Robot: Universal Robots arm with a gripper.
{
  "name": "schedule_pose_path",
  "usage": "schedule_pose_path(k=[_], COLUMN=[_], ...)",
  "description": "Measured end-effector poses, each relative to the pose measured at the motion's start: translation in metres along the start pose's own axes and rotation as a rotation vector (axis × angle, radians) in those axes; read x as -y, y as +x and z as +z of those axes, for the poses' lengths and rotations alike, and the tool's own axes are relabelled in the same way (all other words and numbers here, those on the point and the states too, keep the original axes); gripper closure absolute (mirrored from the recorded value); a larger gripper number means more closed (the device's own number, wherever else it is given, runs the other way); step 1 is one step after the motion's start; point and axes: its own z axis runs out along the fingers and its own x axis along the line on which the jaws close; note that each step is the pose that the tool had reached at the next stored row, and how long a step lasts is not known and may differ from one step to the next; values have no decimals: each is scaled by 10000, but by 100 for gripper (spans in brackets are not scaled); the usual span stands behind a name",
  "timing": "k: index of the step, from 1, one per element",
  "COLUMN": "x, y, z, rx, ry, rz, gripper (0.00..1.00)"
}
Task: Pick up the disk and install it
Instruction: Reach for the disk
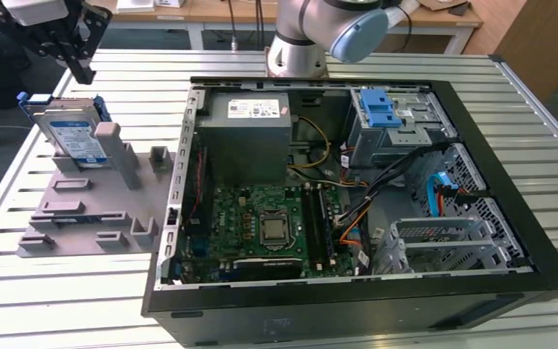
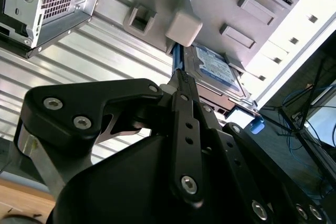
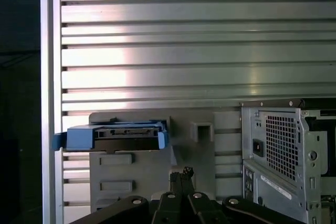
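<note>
One disk stands on edge, leaning in a grey plastic holder. It has a blue frame around it, and its labelled face shows in the exterior view. A squared grey post of the holder rises just beside it. The holder lies near the bench edge on the exterior view's left, toward the far corner. The open computer case sits beside it in the middle of the bench. At the far side of the case is a metal drive cage with blue latches.

The gripper hangs above the disk and apart from it, its fingers closed against each other with nothing between them. In the first wrist view the disk shows edge-on, and the gripper is off to one side of it, not over it.

The step in hand looks like the reach for the pick, and none of the task is done yet. To do it well, I judge the fingers should part wider than the disk is thick before going down. The wrist should shift sideways until the gap straddles the top edge. The pads should then close on the flat faces, clear of the post. A lift along the disk's own lean seems wise, so that it leaves its slot without jamming.
</note>
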Motion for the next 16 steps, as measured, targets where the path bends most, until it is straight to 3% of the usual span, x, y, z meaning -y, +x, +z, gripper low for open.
schedule_pose_path(k=[6,16], x=[0,-1], y=[99,188], z=[5,27], rx=[-12,-222], ry=[0,10], rz=[0,9], gripper=[89,89])
